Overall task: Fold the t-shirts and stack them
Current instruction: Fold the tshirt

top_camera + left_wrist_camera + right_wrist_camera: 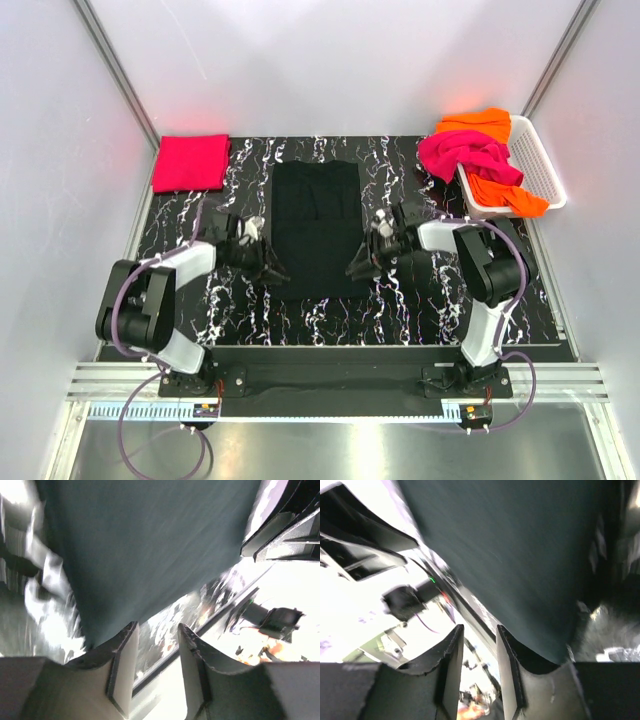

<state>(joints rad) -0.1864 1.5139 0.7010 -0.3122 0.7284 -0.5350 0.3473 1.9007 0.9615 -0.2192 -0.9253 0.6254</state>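
The left claw and right claw are seen narrowly parted, empty, at the lower corners of the black t-shirt; its fold could be dragged askew by a snag.

A robot lab cell: white panel walls on aluminium framing enclose a black marbled table.

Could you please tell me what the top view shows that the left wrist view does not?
Only the top view: the folded red shirt, and the basket holding the magenta shirt and orange shirt. Only the left wrist view: its own fingers up close, apart with nothing between. Both: the black shirt on the marbled table.
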